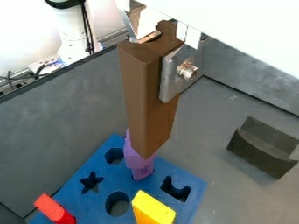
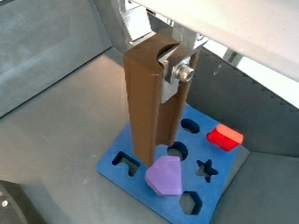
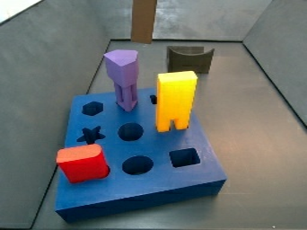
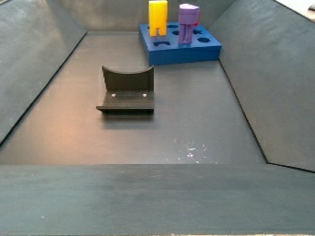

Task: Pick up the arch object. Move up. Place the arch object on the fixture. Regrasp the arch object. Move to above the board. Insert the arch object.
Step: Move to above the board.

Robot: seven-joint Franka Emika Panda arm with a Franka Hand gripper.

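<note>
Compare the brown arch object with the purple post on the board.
The arch object is brown, square-edged and held off the board by the end effector; the purple post is purple, faceted with a wider head, and stands seated in a board hole. The arch object looks longer in both wrist views. Both are upright, slim and elongated.

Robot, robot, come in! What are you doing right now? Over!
End effector shut on arch object, hanging upright above the board. Purple post right below. Fixture empty.
</note>
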